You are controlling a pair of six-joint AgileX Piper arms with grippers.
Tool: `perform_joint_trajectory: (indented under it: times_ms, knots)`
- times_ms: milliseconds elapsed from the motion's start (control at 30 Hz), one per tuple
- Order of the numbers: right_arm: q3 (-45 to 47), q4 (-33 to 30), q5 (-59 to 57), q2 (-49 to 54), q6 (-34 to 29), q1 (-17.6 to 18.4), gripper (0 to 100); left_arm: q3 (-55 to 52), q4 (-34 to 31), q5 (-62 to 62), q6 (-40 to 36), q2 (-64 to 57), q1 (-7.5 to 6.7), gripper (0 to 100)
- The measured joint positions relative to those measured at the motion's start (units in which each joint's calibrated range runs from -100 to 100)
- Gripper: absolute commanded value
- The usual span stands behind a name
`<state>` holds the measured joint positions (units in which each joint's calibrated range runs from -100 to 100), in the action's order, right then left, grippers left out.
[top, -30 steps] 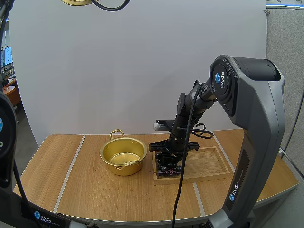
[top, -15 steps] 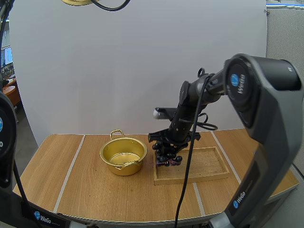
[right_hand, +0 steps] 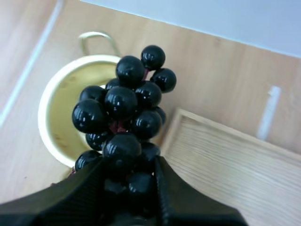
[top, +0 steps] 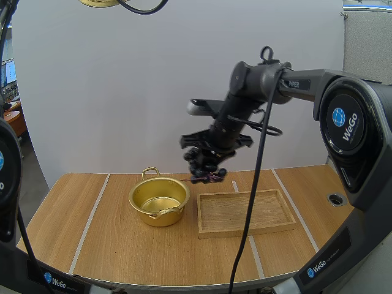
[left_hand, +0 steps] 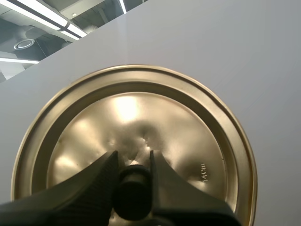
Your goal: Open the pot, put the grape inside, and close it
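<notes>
A bunch of dark grapes hangs in the air above the gap between pot and tray, with my right gripper shut on it. In the right wrist view the grapes are pinched between the fingers, over the pot's rim. The open gold pot stands on the table at left of centre, its inside bare. My left gripper is shut on the black knob of the gold lid, held high; the lid's edge shows at the top of the high view.
A wooden tray lies bare just right of the pot, also seen beside the pot in the right wrist view. The wooden table has pale stripes, and a small round hole sits near its right edge.
My right gripper has lifted the grapes out of the tray and carried them up and left toward the pot. The lid stays held high.
</notes>
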<state>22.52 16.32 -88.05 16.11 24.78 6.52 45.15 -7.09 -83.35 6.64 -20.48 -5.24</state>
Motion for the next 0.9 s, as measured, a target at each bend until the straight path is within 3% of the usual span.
perform_joint_trajectory:
  times_ms: [233,400,900]
  knots:
    - [-6.49,0.9,-1.76,-1.72,-0.52,6.37,0,0.0,0.0,0.0,0.0,0.0,0.0,0]
    - [-9.08,0.9,-1.74,-6.71,-1.09,8.99,0,0.0,0.0,0.0,0.0,0.0,0.0,0]
    - [-13.13,0.9,-1.05,-19.57,-1.19,10.57,0,0.0,0.0,0.0,0.0,0.0,0.0,0]
